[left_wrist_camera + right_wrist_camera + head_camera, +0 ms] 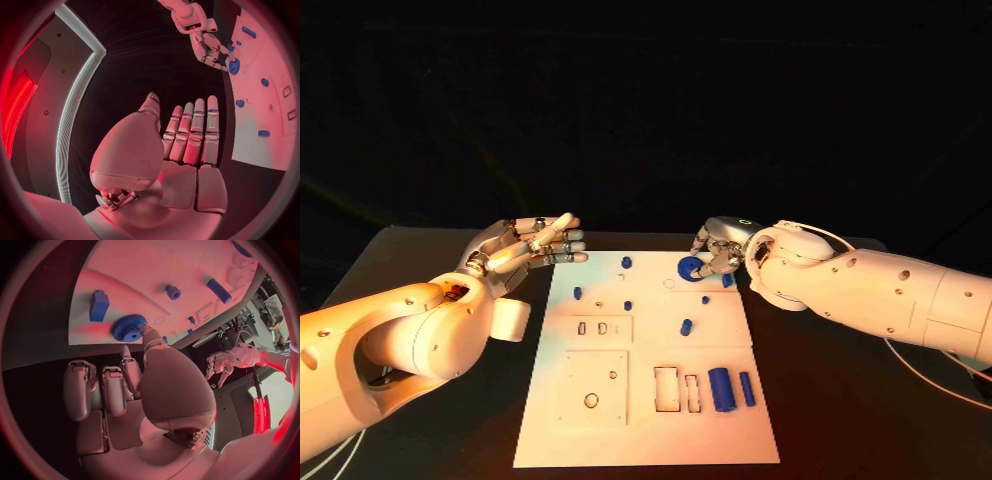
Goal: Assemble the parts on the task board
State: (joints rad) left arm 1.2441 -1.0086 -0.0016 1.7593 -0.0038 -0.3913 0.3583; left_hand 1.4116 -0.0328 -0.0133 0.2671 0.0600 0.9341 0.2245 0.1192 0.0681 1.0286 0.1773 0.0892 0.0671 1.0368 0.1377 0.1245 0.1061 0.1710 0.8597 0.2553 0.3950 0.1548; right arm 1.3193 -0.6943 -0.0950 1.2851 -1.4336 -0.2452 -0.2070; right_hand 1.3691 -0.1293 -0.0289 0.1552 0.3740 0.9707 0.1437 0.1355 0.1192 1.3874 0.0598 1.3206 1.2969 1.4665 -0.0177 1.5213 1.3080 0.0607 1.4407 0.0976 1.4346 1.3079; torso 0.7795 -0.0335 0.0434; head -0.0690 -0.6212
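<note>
At about 1 o'clock on the task board (646, 420), the right hand (720, 252) touches the blue gear (691, 267), apparently seating it, so pressing it down squarely comes next, while the left hand (531, 243) hovers spread and empty.

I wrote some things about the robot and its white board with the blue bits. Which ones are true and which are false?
1. The right hand is at the blue gear. True; a fingertip touches it.
2. The left hand holds a blue part. False; it holds nothing, fingers straight, beside the task board.
3. The big blue cylinder lies on the board's near end. True.
4. The gear lies on the black table. False; it sits on the board's far end.
</note>
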